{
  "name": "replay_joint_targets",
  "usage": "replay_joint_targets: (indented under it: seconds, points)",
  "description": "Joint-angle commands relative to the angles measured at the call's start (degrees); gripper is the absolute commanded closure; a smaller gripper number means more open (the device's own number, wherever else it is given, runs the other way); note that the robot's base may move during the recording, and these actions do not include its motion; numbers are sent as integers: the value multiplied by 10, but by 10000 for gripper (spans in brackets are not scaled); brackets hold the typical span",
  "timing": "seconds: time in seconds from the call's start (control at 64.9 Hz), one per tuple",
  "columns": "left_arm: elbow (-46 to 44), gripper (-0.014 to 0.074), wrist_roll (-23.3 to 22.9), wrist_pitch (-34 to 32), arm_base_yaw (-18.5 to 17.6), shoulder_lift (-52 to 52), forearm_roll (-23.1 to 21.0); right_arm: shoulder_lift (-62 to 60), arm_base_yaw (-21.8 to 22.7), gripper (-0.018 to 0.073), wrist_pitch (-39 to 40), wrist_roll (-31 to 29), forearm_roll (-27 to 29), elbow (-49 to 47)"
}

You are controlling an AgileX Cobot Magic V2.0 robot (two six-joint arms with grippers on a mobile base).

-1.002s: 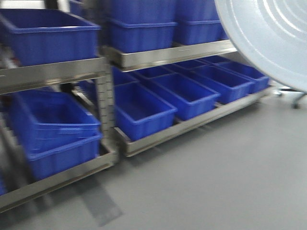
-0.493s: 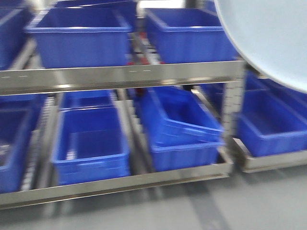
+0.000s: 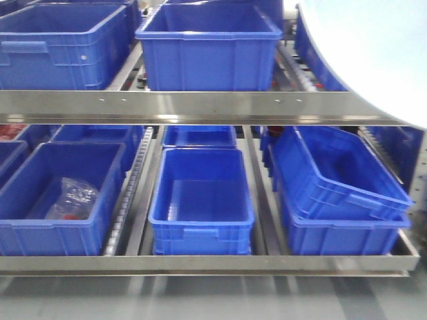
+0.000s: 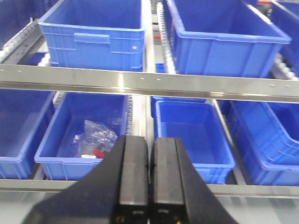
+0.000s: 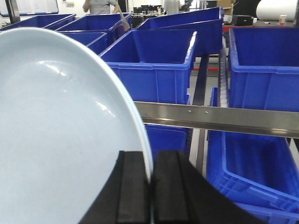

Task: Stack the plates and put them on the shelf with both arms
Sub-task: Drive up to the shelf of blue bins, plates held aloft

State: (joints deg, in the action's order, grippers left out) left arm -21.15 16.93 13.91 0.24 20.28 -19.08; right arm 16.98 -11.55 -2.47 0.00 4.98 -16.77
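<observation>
Shelf [image 3: 200,263] now faces square-on, no longer skewed; blue crates [image 3: 200,197] sit on 2 tiers. Right gripper [image 5: 152,186] clenched on white plate [image 5: 60,130] rim, plate tilted before the upper rail [image 3: 200,107]. Left gripper [image 4: 150,179] closed, empty.

The plate [image 3: 373,53] was cut off at two o'clock in the front view. Contents of the bag [image 3: 72,197] were too small to tell.

A glossy white plate [image 5: 56,130] stands tilted on edge, filling the right wrist view's left and the front view's upper right, before the brushed-steel shelf [image 3: 200,107].
</observation>
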Motion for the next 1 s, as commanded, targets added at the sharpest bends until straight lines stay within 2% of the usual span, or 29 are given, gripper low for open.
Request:
replay_joint_targets:
  seconds: [0.0, 0.986]
  points:
    - [-17, 514, -2, -45, 0, 5, -8, 4, 0, 511, 59, 3, -2, -19]
    - [-17, 514, -2, -45, 0, 5, -8, 4, 0, 511, 59, 3, -2, -19]
